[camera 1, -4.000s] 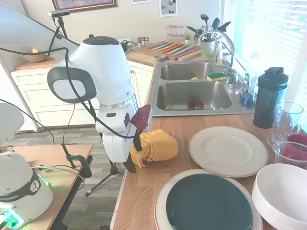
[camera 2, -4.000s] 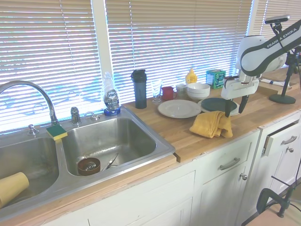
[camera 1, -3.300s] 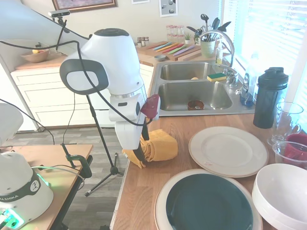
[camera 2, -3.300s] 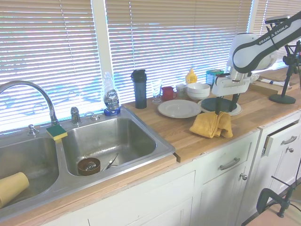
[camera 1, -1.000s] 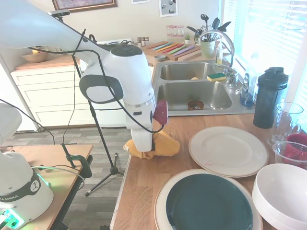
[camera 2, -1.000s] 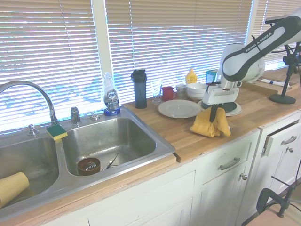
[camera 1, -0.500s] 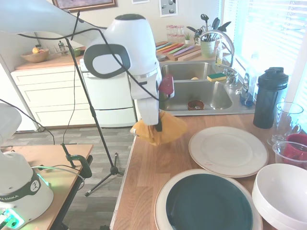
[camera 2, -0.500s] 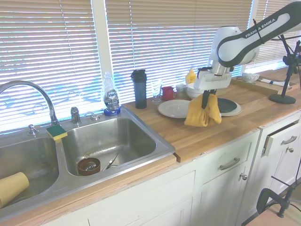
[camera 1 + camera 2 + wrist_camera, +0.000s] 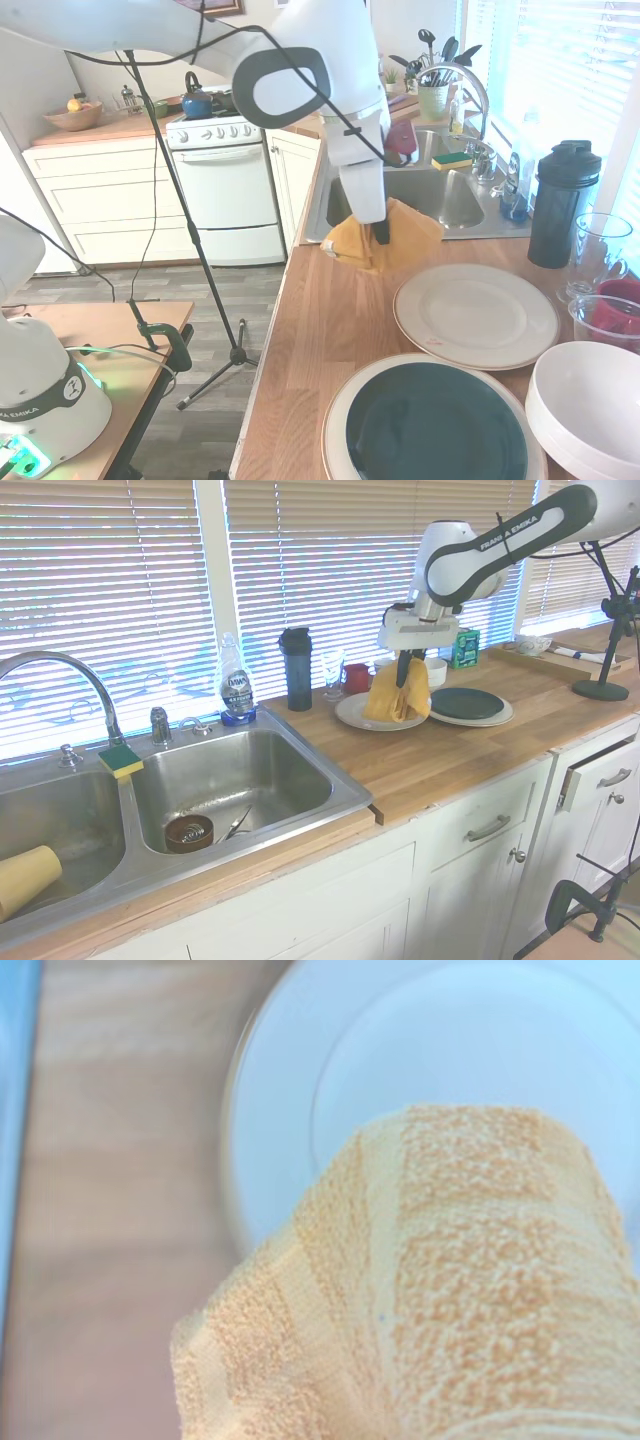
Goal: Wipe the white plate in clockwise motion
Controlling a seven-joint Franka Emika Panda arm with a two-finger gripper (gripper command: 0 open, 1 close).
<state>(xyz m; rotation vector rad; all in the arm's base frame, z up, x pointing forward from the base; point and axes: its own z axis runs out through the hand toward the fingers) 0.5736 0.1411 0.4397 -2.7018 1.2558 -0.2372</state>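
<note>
A sunlit kitchen with a wooden tabletop (image 9: 320, 330) running beside a steel sink (image 9: 230, 780) under slatted blinds. The end effector (image 9: 378, 236) is clamped on a yellow towel (image 9: 385, 240), which hangs bunched in the air off the wood, near the plate (image 9: 476, 315) but, as far as the exterior views show, not yet touching it. In the wrist view the towel (image 9: 430, 1290) fills the foreground with the plate (image 9: 450, 1070) beneath it, so the cloth looks roughly lined up over the plate's near edge. By my judgement the pickup is done and the wiping itself has not begun: lowering the towel onto the plate and sweeping clockwise remain. The plate lies flat on the tabletop between the sink and a dark-centred plate (image 9: 435, 425), with a white bowl (image 9: 590, 410) just beside it. It is cream-white, round, wide-rimmed, and appears bare and clean.
</note>
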